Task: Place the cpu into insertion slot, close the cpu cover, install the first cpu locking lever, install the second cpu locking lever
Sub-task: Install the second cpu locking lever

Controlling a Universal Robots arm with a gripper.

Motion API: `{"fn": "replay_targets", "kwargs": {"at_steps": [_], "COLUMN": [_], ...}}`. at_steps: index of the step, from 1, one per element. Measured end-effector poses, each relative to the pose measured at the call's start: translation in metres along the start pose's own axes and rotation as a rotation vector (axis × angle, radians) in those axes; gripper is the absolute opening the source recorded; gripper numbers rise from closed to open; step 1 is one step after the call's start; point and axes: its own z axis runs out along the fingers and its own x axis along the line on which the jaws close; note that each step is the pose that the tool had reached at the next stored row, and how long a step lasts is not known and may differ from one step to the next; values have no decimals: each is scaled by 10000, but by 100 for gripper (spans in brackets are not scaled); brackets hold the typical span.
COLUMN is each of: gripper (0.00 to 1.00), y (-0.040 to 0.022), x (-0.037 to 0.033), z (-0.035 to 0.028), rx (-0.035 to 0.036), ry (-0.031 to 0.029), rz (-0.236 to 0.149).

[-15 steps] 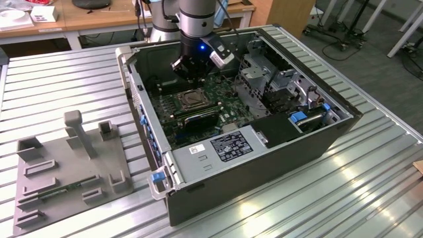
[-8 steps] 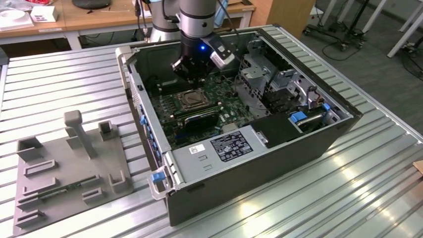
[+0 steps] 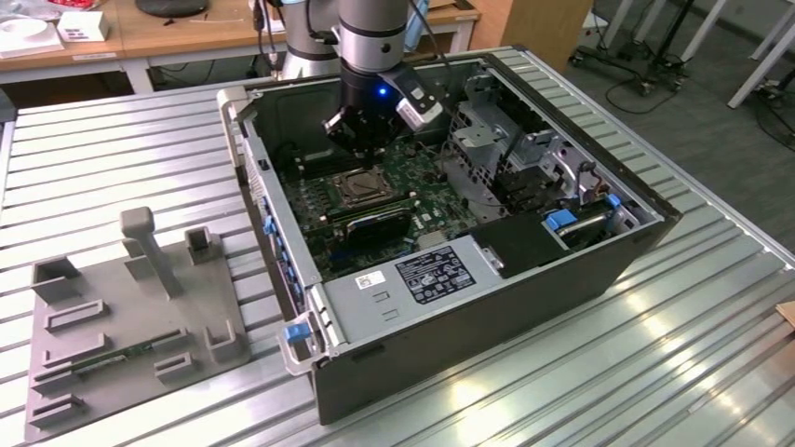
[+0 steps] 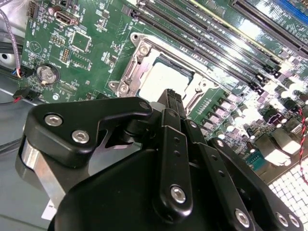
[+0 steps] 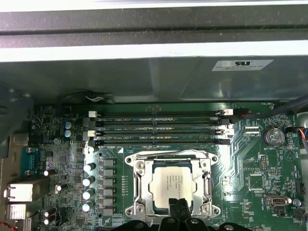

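Progress looks well along. The cpu, a small flat square chip with a matte silvery-grey metal lid, already sits in the insertion slot, the square socket with a bright steel rim on the green motherboard. The cpu cover, a thin stamped silvery frame plate with a cut-out middle, appears to lie flat around the chip, so I judge placing and closing done. Whether either locking lever is latched I cannot tell, so those two steps may remain.

In the exterior view the black gripper hangs inside the open dark-grey metal computer case, at about 12 o'clock from the socket and close above it. The long black memory slots lie at the socket's 6 o'clock. A grey plastic fixture tray with upright posts sits on the ribbed aluminium table, at 8 o'clock from the case and close beside it.

In both wrist views the gripper's matte black fingers are drawn together with only a thin seam between them. They grasp nothing, and their tips sit just over the cover's near edge. Its linkage arms are smooth and rounded, pinned with shiny bolts. The board is glossy green, studded with small silver cylindrical capacitors.
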Motion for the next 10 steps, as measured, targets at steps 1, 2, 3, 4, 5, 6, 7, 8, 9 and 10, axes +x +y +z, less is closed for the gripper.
{"fn": "replay_targets", "kwargs": {"at_steps": [1,2,3,4,5,6,7,8,9,10], "gripper": [10,10,10,10,10,10,10,10,10,10], "y": [0,-1,-1,-1,-4,-7,-7,-7,-7,-7], "x": [0,0,0,0,0,0,0,0,0,0], "z": [0,-1,0,0,0,-1,-1,-1,-1,-1], "rx": [0,1,0,0,0,1,0,0,0,0], "ry": [0,0,0,0,0,0,0,0,0,0], "rz": [-2,-1,-1,-1,-2,-1,-2,-2,-1,-1]}}
